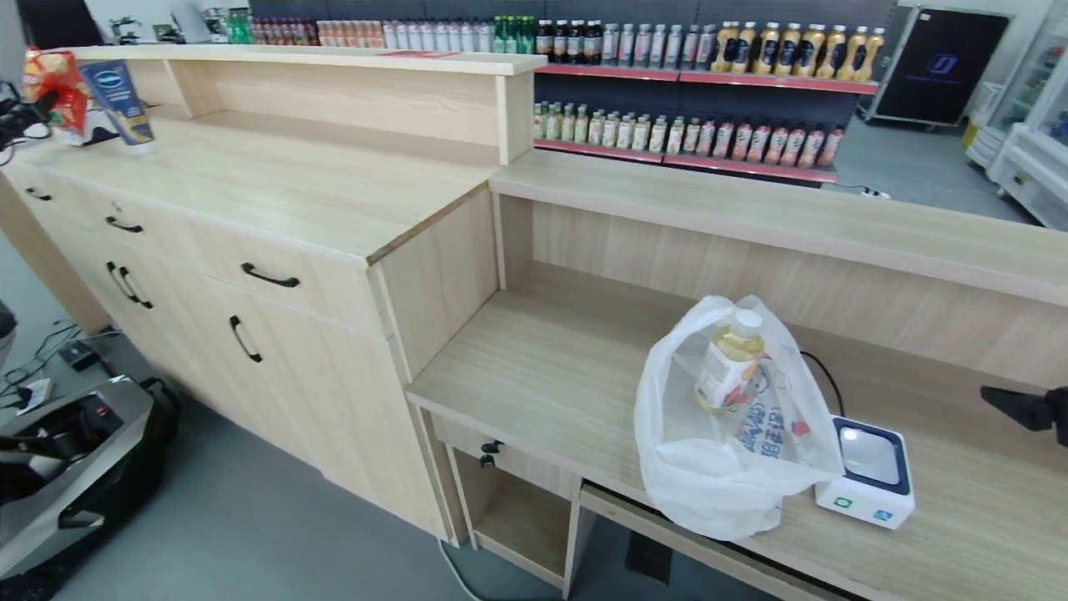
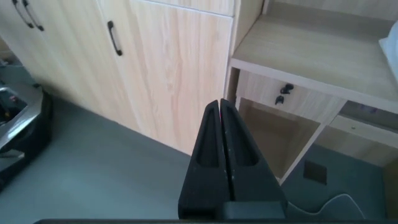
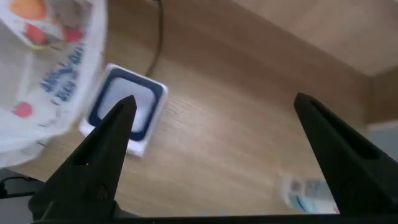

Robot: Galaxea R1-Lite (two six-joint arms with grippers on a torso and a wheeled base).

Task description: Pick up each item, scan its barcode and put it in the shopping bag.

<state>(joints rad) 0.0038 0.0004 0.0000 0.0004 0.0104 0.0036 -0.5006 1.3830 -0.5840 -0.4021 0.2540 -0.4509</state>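
Observation:
A white plastic shopping bag stands on the low desk with a pale yellow drink bottle upright inside it. Touching the bag's right side is a white scanner with a blue-framed window, its light on. My right gripper hovers above the desk, right of the scanner; in the right wrist view the right gripper is open and empty, with the scanner and the bag beneath it. My left gripper is shut on nothing, low over the floor in front of the cabinet doors.
A tall counter with drawers rises left of the desk. On its far left end are an orange snack bag and a blue carton. A blurred object lies on the desk near my right gripper. Bottle shelves line the back wall.

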